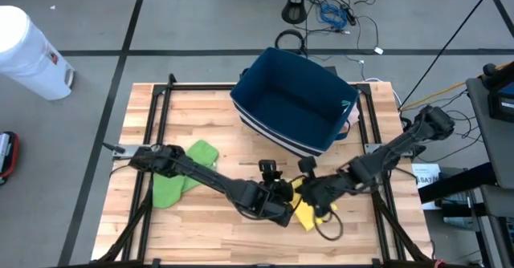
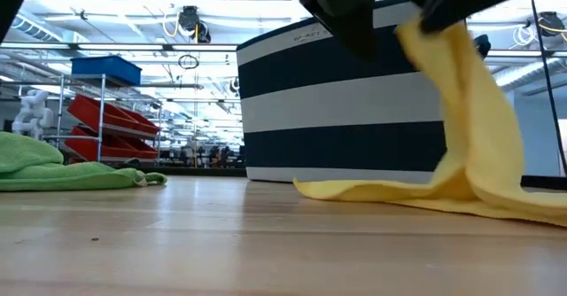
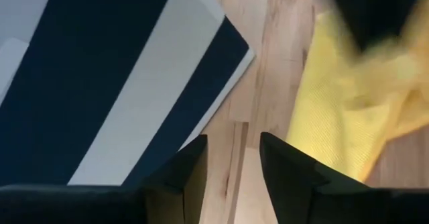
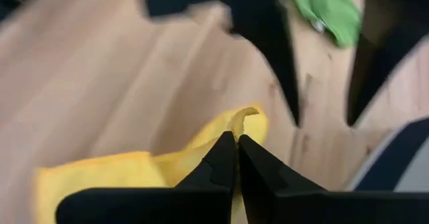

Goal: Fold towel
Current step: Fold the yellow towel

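Observation:
A yellow towel [image 1: 307, 213] lies near the table's front middle, partly raised. My right gripper [image 4: 234, 138] is shut on it, coming in from the table's right [image 1: 319, 192]. My left gripper [image 3: 231, 140] stands open just left of the towel [image 1: 281, 204], with only bare wood between its fingers. In the low view the yellow towel [image 2: 469, 128] hangs from the dark gripper at the top and spreads onto the table. A crumpled green towel [image 1: 181, 176] lies on the table's left part. My right gripper pinches an upper edge of the yellow towel [image 4: 251, 120] between its two fingers, slanting down from the table's right. The fingers hide how many layers they have. The towel hangs slack below the hold [image 2: 434, 48], and its lower part [image 2: 381, 190] lies on the table.
A navy and white striped basket [image 1: 293, 99] stands open at the table's far middle, close behind both grippers. Black frame rails [image 1: 157, 115] run along the table's left and right sides. Bare wood shows at the front left [image 1: 185, 228].

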`<state>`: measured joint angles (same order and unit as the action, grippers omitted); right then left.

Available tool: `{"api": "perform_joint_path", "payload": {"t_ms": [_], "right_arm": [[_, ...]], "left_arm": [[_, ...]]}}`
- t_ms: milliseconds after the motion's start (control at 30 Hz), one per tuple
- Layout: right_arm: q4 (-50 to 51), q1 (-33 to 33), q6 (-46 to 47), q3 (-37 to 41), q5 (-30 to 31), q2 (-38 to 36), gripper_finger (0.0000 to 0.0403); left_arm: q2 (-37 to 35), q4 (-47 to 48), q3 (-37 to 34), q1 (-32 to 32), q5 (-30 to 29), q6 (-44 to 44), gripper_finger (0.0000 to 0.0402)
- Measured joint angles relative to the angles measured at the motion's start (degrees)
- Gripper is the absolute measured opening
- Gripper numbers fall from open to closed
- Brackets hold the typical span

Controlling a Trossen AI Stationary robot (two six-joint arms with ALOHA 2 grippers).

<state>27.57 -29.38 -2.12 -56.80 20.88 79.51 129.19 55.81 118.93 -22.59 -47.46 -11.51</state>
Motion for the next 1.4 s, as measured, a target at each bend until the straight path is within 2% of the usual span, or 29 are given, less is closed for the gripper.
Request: {"api": "perform_joint_path", "payload": {"t_ms": [133,200,333,533,667,767,933,1000,1233,1400], "right_arm": [[-0.2,3.4,-2.4,0.0,0.0,1.8,0.0012],[-0.3,3.7,-4.2,0.0,-0.3,2.2,0.0028],[-0.4,3.4,-5.6,0.0,-0.2,1.6,0.01],[0.9,2.9,-3.1,0.1,6.3,-2.6,0.0227],[0.8,2.3,-2.1,0.1,6.2,-6.3,0.0268],[2.3,1.3,0.7,0.0,3.9,-9.0,0.0271],[8.8,-2.1,11.3,-0.1,-5.2,-10.8,0.0248],[11.4,-4.5,15.5,0.0,-7.3,-10.1,0.0239],[13.2,-12.6,26.0,0.8,-10.6,-6.3,0.0222],[13.3,-16.3,31.8,3.8,-10.6,-4.0,0.0222]], "left_arm": [[0.0,3.8,0.0,-1.3,-1.6,-0.8,0.0145],[0.0,5.2,0.0,-2.0,-2.2,-2.1,0.0145],[0.0,5.7,0.0,-3.5,-2.3,-3.5,0.0145],[0.0,4.7,0.0,-6.3,-3.7,-3.2,0.0145],[0.0,2.9,0.0,-7.1,-5.2,-1.5,0.0145],[0.0,-1.8,0.0,-8.1,-1.1,2.1,0.0145],[0.0,-14.1,0.0,-8.4,17.0,11.3,0.0145],[0.2,-17.8,0.0,-8.3,21.4,14.4,0.0145],[3.1,-25.7,0.0,-6.5,33.2,23.3,0.0144],[6.3,-29.4,0.0,-3.8,34.1,25.6,0.0144]]}}
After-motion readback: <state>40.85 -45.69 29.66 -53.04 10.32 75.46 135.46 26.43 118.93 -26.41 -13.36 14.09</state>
